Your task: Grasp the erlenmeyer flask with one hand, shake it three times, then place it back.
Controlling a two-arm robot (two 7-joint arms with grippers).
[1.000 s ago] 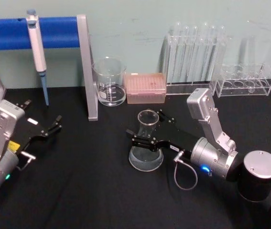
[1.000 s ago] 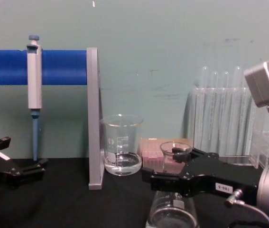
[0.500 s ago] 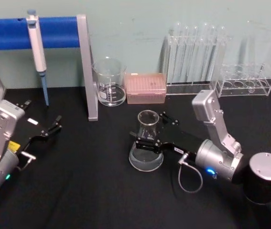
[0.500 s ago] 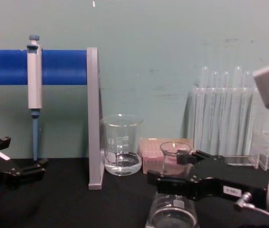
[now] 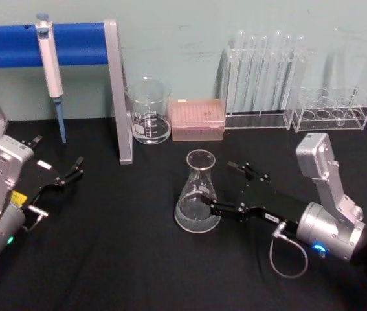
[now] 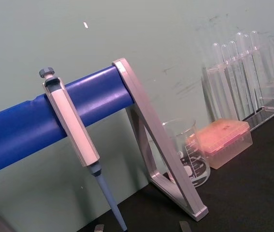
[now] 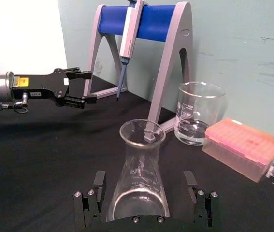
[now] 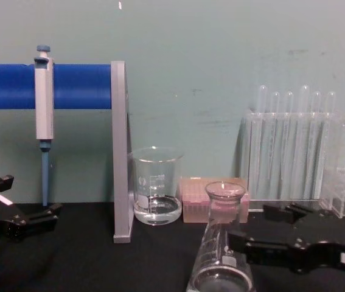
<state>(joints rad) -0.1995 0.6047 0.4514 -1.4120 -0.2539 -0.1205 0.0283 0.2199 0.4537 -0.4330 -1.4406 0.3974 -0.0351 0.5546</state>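
The erlenmeyer flask [image 5: 197, 194] stands upright on the black table, clear glass with a wide base and a flared rim; it also shows as the flask [image 8: 222, 255] and the flask [image 7: 139, 179]. My right gripper [image 5: 218, 184] lies low just to its right, open. One fingertip is in front of the flask's right side and the other is off to the right and behind, without gripping the glass. The right gripper [image 8: 250, 224] reaches in from the right. My left gripper [image 5: 74, 168] rests open at the table's left, far from the flask, and shows as the left gripper [image 7: 82, 87].
A blue pipette stand [image 5: 73, 42] with a hanging pipette [image 5: 50, 71] is at the back left. A beaker [image 5: 148, 111], a pink tip box [image 5: 197, 119], a rack of test tubes [image 5: 261, 78] and a clear empty rack [image 5: 332, 109] line the back.
My right gripper has drawn back to the right, off the flask's neck. The flask stays standing in place. The left arm has not moved.
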